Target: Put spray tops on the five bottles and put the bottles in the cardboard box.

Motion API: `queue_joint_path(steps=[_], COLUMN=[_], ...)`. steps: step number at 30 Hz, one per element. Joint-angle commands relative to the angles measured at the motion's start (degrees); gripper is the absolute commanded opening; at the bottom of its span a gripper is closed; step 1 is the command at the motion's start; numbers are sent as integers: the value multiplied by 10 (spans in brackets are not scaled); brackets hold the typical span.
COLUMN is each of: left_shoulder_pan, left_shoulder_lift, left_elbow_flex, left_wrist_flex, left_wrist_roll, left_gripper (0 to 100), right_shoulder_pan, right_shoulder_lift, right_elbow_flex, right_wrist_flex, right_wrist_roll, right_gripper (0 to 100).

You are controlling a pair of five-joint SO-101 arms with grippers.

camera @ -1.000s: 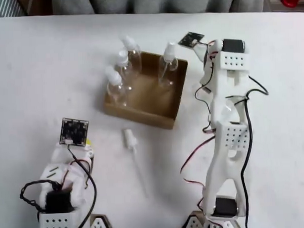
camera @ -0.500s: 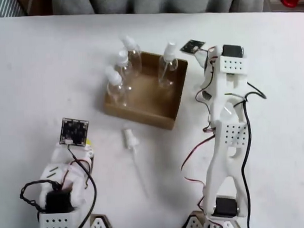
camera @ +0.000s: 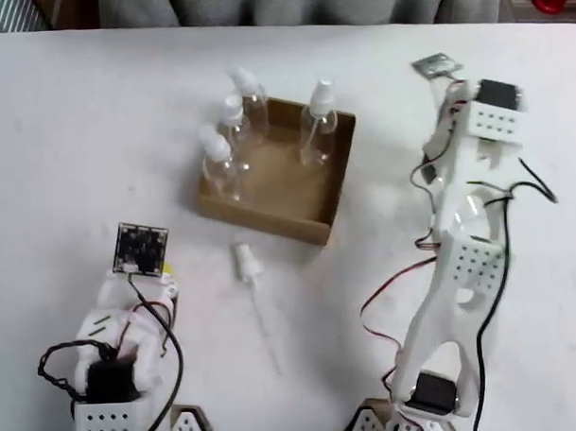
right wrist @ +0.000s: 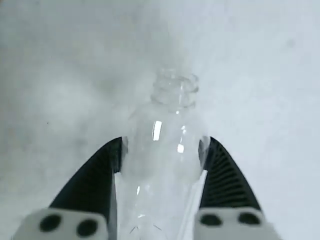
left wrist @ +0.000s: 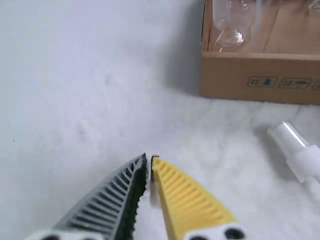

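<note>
The cardboard box (camera: 318,219) stands mid-table with several clear bottles upright in it, each wearing a white spray top: three on one side (camera: 230,123) and one opposite (camera: 318,115). A loose spray top (camera: 246,262) with its long tube lies on the table in front of the box, and its head (left wrist: 297,150) lies to the right of my left gripper. My right gripper (right wrist: 162,145) is shut on an uncapped clear bottle (right wrist: 172,100), neck pointing away, to the right of the box. My left gripper (left wrist: 150,161) is shut and empty, low over the table short of the box (left wrist: 260,75).
The right arm (camera: 465,257) stretches along the table's right side. The left arm (camera: 118,354) sits folded at the front left corner. White tabletop lies open at the far left and behind the box.
The right arm has swung to the right, away from the box's right side. The left arm, the box and the loose spray top have not moved.
</note>
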Motion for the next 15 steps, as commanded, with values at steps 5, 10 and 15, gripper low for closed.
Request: queue_joint_path(steps=[5, 10, 15], left_shoulder_pan=[-3, -3, -4], left_shoulder_lift=[-4, -4, -4], left_elbow_flex=[-2, -2, -2], left_wrist_flex=[-4, 0, 0], left_wrist_roll=[-5, -5, -5], left_gripper=[28, 28, 28], right_shoulder_pan=[20, 22, 36], right_shoulder_lift=[-225, -330, -411], right_elbow_flex=[229, 368, 491], right_wrist_flex=[14, 12, -19], right_wrist_roll=[-11, -14, -31], right_gripper=[30, 30, 30])
